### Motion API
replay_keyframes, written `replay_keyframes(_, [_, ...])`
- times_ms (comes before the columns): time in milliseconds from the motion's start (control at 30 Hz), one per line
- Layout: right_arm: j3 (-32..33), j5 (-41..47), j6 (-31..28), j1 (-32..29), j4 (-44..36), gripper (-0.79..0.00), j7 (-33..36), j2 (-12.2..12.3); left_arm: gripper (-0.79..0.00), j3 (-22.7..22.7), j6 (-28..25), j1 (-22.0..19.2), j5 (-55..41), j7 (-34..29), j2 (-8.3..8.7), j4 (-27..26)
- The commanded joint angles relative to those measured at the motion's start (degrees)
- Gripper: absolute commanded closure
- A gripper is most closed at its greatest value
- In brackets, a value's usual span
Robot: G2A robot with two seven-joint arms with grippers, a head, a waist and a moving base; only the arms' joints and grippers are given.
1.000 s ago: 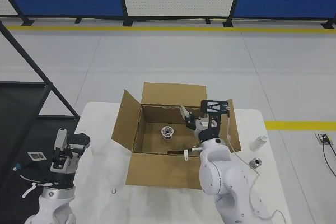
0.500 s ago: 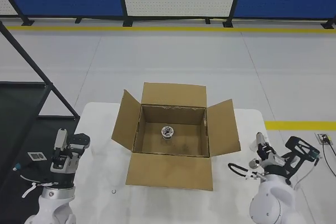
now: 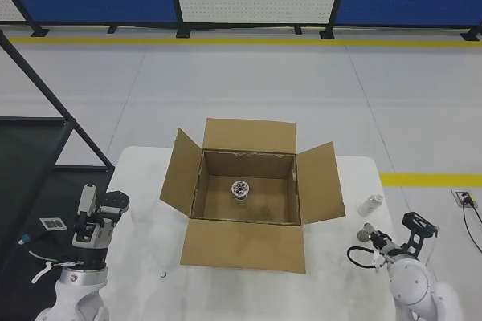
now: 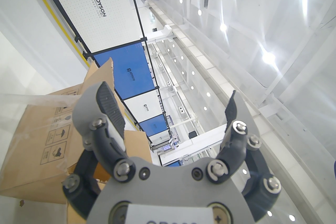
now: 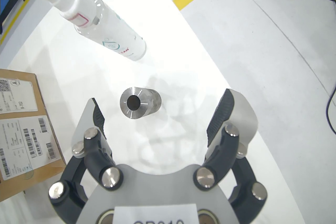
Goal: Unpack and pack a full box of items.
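An open cardboard box (image 3: 315, 186) stands mid-table with a small round item (image 3: 240, 188) on its floor. On the table right of the box stands a white bottle (image 3: 371, 204), and a short metal cylinder (image 3: 367, 233) sits nearer the front. In the right wrist view, my right gripper (image 5: 161, 107) hovers open and empty just short of the metal cylinder (image 5: 139, 103), with the white bottle (image 5: 105, 30) beyond it. My left gripper (image 4: 169, 96) is open and empty, pointing up at the ceiling, with the box (image 4: 52, 135) beside it.
My right arm (image 3: 406, 269) is at the table's front right corner, close to the edge. My left arm (image 3: 96, 215) is off the table's left side, beside a black frame (image 3: 56, 120). A small dark ring (image 3: 162, 274) lies in front of the box.
My right arm has swung out of the box to the right and come down at the front right corner, beside the metal cylinder. The left arm has not moved.
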Motion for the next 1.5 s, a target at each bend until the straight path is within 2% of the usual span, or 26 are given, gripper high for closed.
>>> replay_keyframes(0, [-0.78, -0.87, -0.16, 0.54, 0.6, -0.785, 0.21, 0.09, -0.785, 0.0, 0.0, 0.0, 0.0, 0.0, 0.0, 0.0])
replay_keyframes(233, [-3.62, -3.8, 0.11, 2.07, 1.74, -0.785, 1.75, 0.35, -0.785, 0.0, 0.0, 0.0, 0.0, 0.0, 0.0, 0.0])
replay_keyframes(333, [-4.48, -4.55, 0.43, 2.9, 2.67, -0.582, 2.66, 0.44, -0.785, 0.0, 0.0, 0.0, 0.0, 0.0, 0.0, 0.0])
replay_keyframes(400, [-4.76, -4.85, 0.65, 3.6, 3.53, -0.391, 2.95, 0.52, -0.785, 0.0, 0.0, 0.0, 0.0, 0.0, 0.0, 0.0])
replay_keyframes(633, [-5.6, -5.75, 1.89, 5.75, 6.42, -0.283, 3.27, 0.72, -0.785, 0.0, 0.0, 0.0, 0.0, 0.0, 0.0, 0.0])
replay_keyframes(733, [-5.93, -5.94, 3.11, 6.33, 6.72, -0.108, 2.71, 0.73, -0.785, 0.0, 0.0, 0.0, 0.0, 0.0, 0.0, 0.0])
replay_keyframes(767, [-5.87, -5.53, 3.39, 6.3, 6.39, -0.025, 1.94, 0.71, -0.785, 0.0, 0.0, 0.0, 0.0, 0.0, 0.0, 0.0])
replay_keyframes(800, [-5.82, -5.0, 3.41, 6.05, 5.76, 0.0, 1.07, 0.69, -0.785, 0.0, 0.0, 0.0, 0.0, 0.0, 0.0, 0.0])
replay_keyframes(1000, [-4.84, -0.32, 6.08, 3.19, -1.81, 0.0, -5.78, 0.33, -0.785, 0.0, 0.0, 0.0, 0.0, 0.0, 0.0, 0.0])
replay_keyframes(1233, [-6.31, 6.0, 10.17, -0.53, -16.18, 0.0, -16.51, -0.65, -0.785, 0.0, 0.0, 0.0, 0.0, 0.0, 0.0, 0.0])
replay_keyframes(1367, [-9.01, 7.15, 9.76, -0.83, -22.12, 0.0, -20.09, -0.98, -0.785, 0.0, 0.0, 0.0, 0.0, 0.0, 0.0, 0.0])
replay_keyframes(1467, [-12.28, 5.93, 7.61, 0.56, -23.73, 0.0, -19.76, -0.99, -0.785, 0.0, 0.0, 0.0, 0.0, 0.0, 0.0, 0.0])
